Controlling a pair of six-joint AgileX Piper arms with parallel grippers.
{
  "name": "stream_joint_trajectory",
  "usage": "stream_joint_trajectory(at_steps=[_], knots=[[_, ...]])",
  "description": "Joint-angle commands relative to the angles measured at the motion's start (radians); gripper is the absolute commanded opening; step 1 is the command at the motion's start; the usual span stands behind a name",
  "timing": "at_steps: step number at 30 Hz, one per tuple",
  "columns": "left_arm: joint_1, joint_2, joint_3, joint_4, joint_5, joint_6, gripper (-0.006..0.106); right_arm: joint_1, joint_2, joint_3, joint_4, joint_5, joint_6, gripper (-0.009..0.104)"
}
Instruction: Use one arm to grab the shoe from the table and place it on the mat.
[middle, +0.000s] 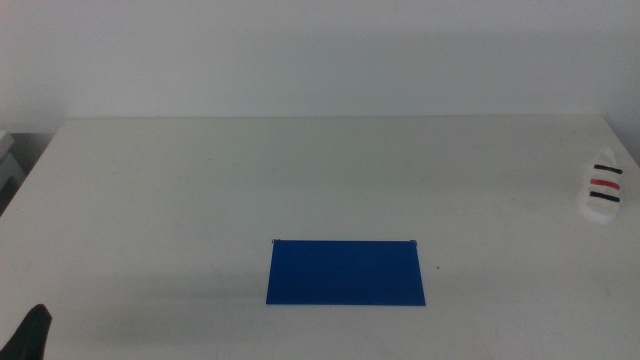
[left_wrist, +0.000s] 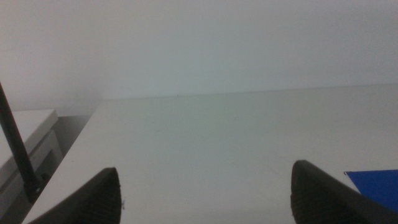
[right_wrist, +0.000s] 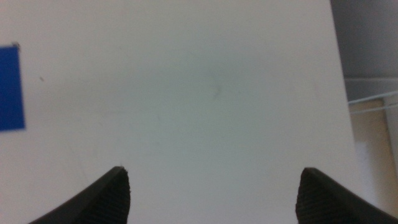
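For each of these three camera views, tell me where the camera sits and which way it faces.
Middle view: above the wide white table, looking forward and down at the flat dark blue mat and white strapped shoe; left hand tip shows.
Left wrist: on the left arm, low across the table; jaws apart.
Right wrist: on the right arm, looking down; jaws apart.
All views share the mat.

From my remote station: mat (middle: 346, 272) lies flat on the bench (middle: 200, 190), near the front edge, about centre. Shoe (middle: 601, 194) sits on the bench at the far right edge, well apart from the mat and behind it. Left gripper (middle: 30, 335) at front-left corner.
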Motion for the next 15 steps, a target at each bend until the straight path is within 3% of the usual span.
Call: stream_joint_trajectory(at_steps=[1,4,8,15], knots=[[-0.004,-0.014,0.007,-0.010,-0.082,-0.005,0.094,-0.001,0.056,-0.097,-0.004,0.014,0.038,0.092],[-0.004,-0.014,0.007,-0.010,-0.082,-0.005,0.094,-0.005,0.138,-0.182,-0.026,0.044,0.060,0.092],[-0.004,-0.014,0.007,-0.010,-0.082,-0.005,0.094,-0.030,0.269,-0.279,-0.117,0.075,0.201,0.092],[-0.004,-0.014,0.007,-0.010,-0.082,-0.005,0.094,-0.041,0.473,-0.423,-0.133,0.074,0.301,0.092]])
